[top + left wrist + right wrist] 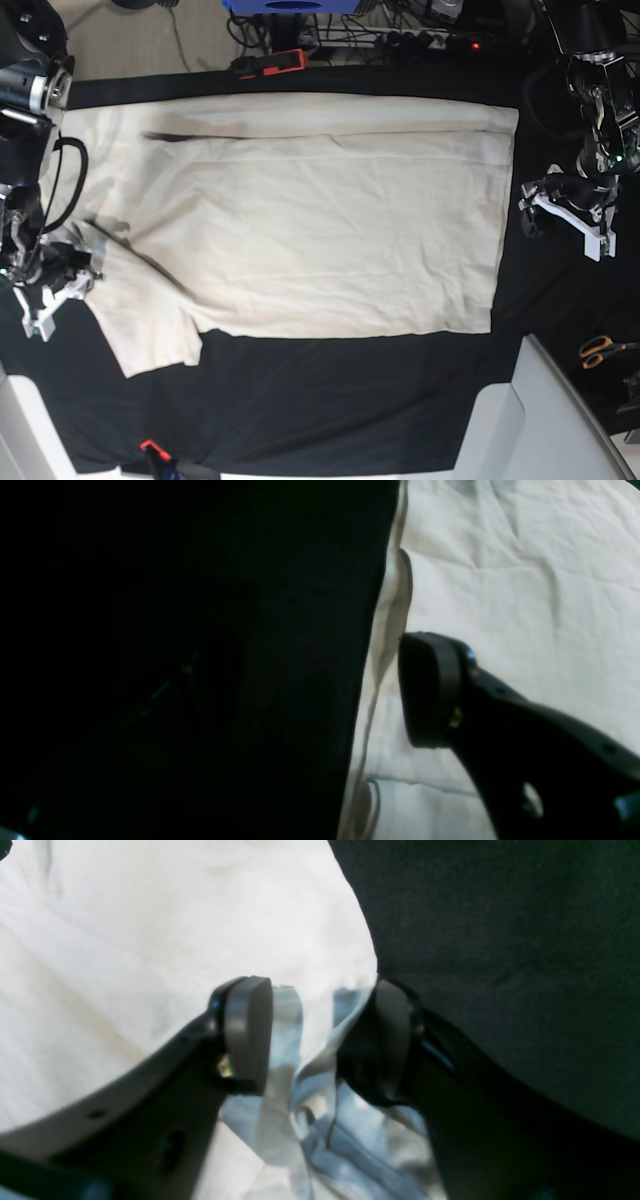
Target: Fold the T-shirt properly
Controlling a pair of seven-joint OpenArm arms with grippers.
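The T-shirt (320, 220) lies flat across most of the black cloth (330, 400), a low obstacle with nothing standing on it, so a gripper can pass over its whole middle. A wide bare strip of cloth runs along the near side, below the shirt's lower edge. Room is tight at both ends: the right gripper (62, 262) sits at the sleeve edge, with bunched fabric between its parted jaws in the wrist view, and the left gripper (528, 208) hangs just beside the hem. Scissors (602, 350) lie well apart near the table's edge. Cables (400, 40) crowd the far side.
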